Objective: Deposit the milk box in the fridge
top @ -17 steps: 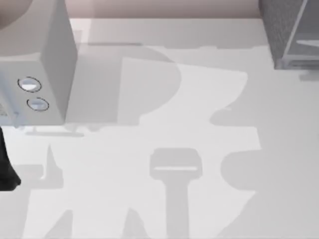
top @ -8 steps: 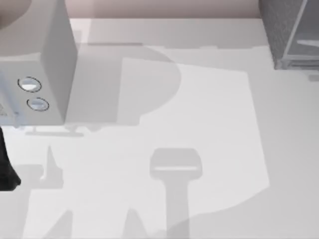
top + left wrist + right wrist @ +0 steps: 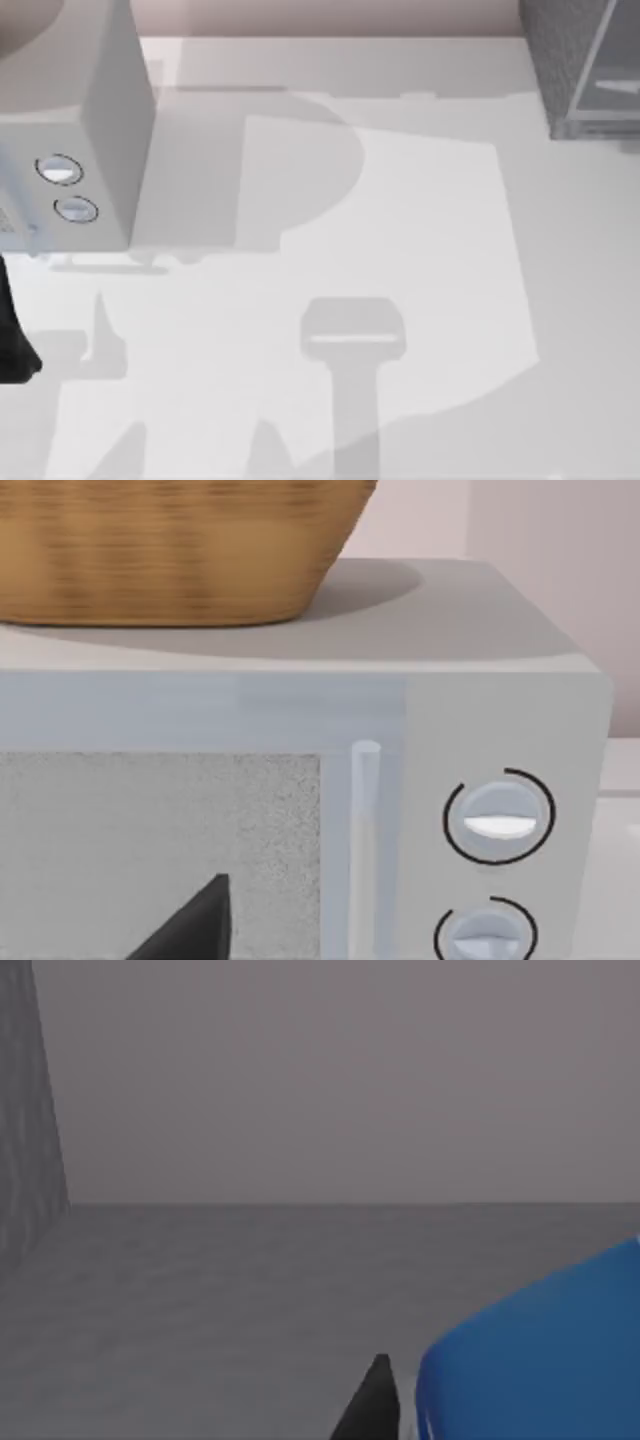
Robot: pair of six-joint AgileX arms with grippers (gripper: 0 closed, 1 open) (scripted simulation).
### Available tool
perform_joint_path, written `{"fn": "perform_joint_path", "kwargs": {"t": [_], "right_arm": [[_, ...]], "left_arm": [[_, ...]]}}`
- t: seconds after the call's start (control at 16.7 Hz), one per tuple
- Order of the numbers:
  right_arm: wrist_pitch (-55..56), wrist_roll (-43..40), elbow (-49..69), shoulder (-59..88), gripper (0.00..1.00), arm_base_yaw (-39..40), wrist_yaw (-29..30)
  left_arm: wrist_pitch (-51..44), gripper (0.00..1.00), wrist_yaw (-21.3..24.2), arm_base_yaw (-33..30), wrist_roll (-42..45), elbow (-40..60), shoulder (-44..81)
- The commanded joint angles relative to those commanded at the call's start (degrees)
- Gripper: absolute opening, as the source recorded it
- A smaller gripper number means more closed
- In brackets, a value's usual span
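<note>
The milk box [image 3: 540, 1350] is a blue carton seen close up in the right wrist view, tilted. One black fingertip of my right gripper [image 3: 500, 1415] stands a little to the left of it, with a gap between them. Dark grey mesh-textured walls and floor of the fridge [image 3: 30, 1130] surround them. In the top view the fridge [image 3: 570, 60] stands at the table's far right corner. My left arm [image 3: 12, 345] is parked at the left edge, and one of its fingertips [image 3: 200, 920] faces the microwave door.
A light grey microwave [image 3: 90, 120] with two round dials [image 3: 497, 820] stands at the far left. A wicker basket [image 3: 170, 550] sits on top of it. The white table [image 3: 330, 250] carries broad shadows across its middle.
The jagged arm shadow on the right half of the table has slid off to the right, leaving a straight-edged lit patch. The left arm has not moved.
</note>
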Motion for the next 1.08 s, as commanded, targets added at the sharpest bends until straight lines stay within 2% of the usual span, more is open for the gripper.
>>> {"fn": "perform_joint_path", "kwargs": {"t": [0.6,0.96,1.08], "right_arm": [[-16.9,0.2,29.8,11.8,0.00,2.9,2.5],[-18.8,0.2,32.3,13.0,0.00,3.2,2.7],[-18.8,0.2,32.3,13.0,0.15,3.2,2.7]], "left_arm": [[0.0,1.00,0.0,0.0,0.0,0.0,0.0],[0.0,1.00,0.0,0.0,0.0,0.0,0.0],[0.0,1.00,0.0,0.0,0.0,0.0,0.0]]}}
